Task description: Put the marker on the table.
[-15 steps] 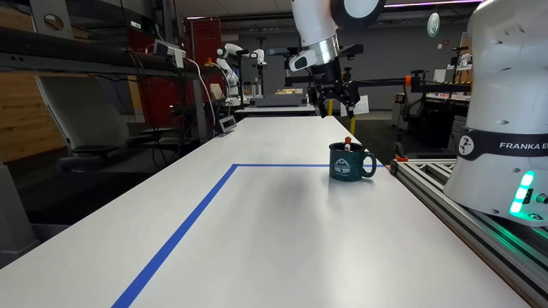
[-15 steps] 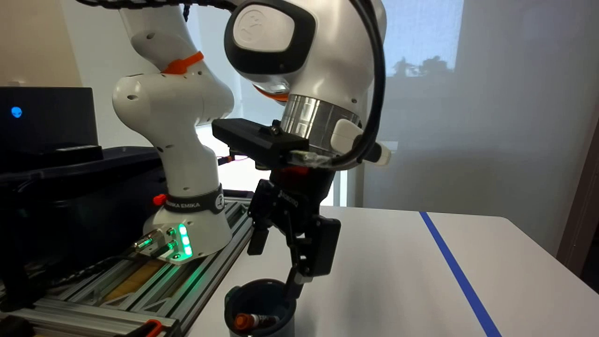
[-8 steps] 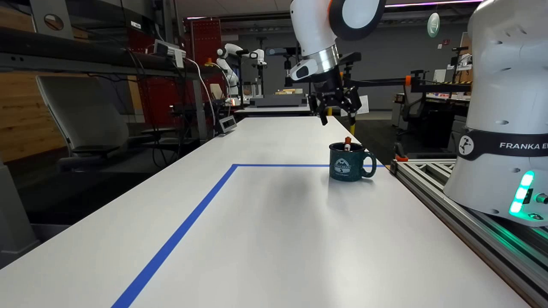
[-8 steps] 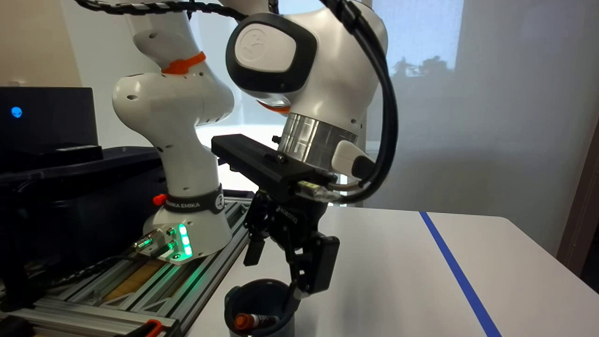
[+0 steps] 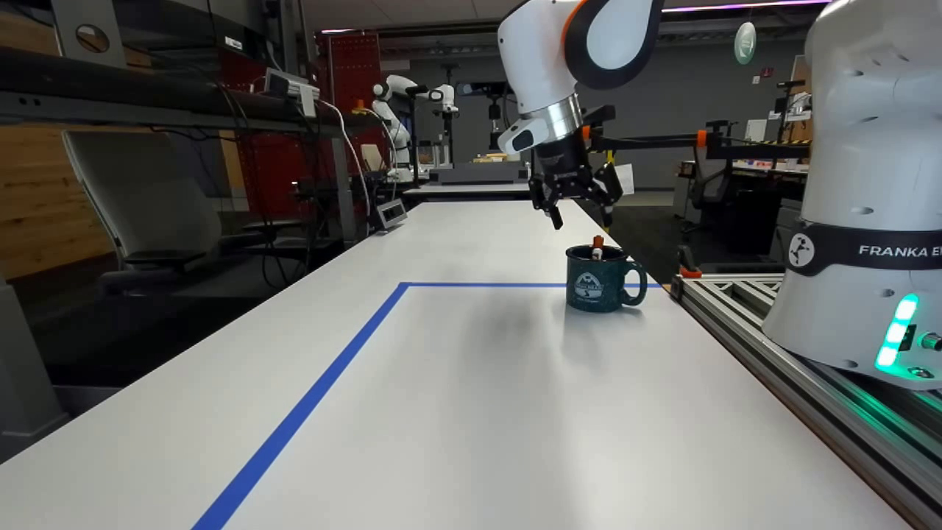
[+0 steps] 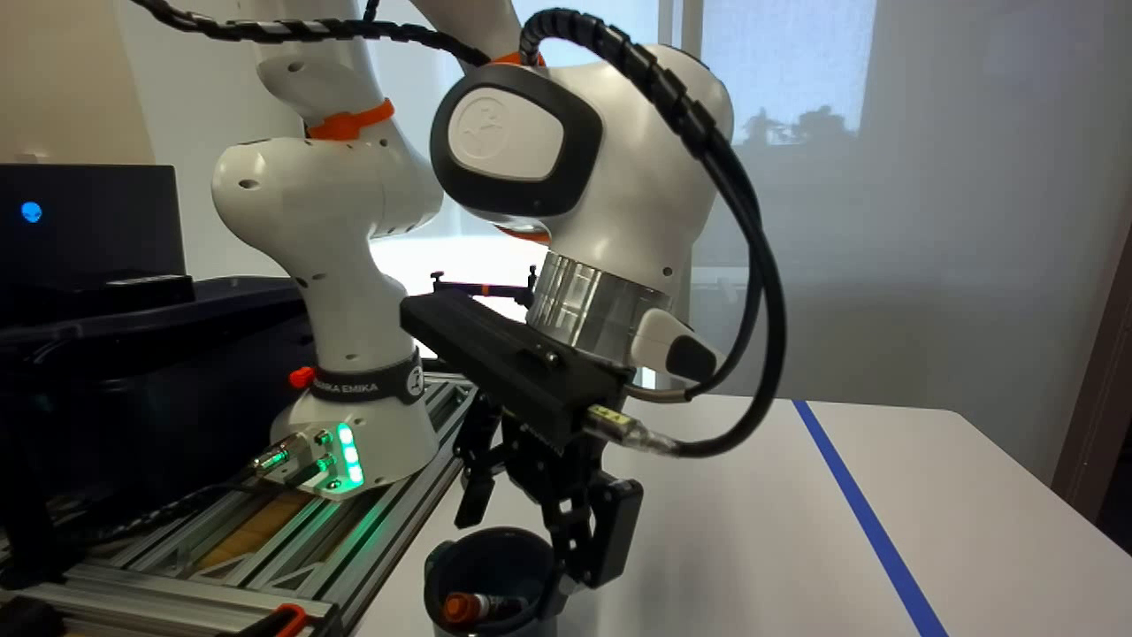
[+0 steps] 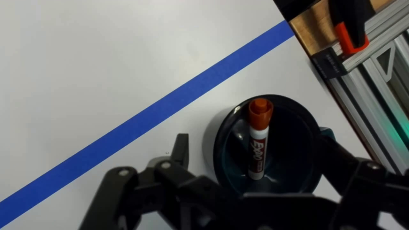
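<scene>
The marker (image 7: 258,143) is white with a dark red label and a reddish-brown cap. It leans inside the dark teal mug (image 7: 292,137), cap end up at the rim. In both exterior views its cap shows at the mug's mouth (image 5: 597,246) (image 6: 469,608). The mug stands upright on the white table (image 5: 441,383). My gripper (image 7: 252,139) is open and empty. In the wrist view its fingers stand on either side of the mug's mouth. In the exterior views the gripper (image 5: 581,218) (image 6: 513,557) hangs tilted, low above and behind the mug. No touch is clear.
Blue tape (image 7: 179,99) runs on the table past the mug. The mug's handle (image 5: 637,283) points to the robot base side. The metal-railed bench (image 6: 354,522) borders the table edge, with a black and orange clamp (image 7: 351,35) near the mug.
My open gripper has moved down closer to the mug, and the wrist has tilted. The marker and the mug have not moved.
</scene>
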Robot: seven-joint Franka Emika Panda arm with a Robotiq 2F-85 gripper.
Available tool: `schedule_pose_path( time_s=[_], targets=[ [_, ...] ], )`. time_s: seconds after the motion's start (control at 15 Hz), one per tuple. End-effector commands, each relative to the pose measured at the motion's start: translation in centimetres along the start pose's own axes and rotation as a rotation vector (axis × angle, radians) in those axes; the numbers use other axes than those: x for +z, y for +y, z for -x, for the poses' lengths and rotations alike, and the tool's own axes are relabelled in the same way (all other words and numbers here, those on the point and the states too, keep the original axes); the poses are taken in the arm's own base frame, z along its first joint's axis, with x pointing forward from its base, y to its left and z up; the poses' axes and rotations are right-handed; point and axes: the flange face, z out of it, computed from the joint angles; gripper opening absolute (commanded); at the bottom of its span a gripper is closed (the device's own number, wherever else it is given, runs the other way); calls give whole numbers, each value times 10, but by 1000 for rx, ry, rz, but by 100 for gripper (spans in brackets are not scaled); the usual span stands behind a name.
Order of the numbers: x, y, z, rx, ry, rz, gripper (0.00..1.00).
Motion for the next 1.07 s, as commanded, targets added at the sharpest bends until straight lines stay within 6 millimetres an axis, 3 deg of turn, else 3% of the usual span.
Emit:
schedule_pose_path(
  time_s=[0.0, 1.0],
  targets=[
    [4, 3, 0, -42, -6, 25, 100],
    [7, -8, -5, 116, -114, -53, 100]
  ],
)
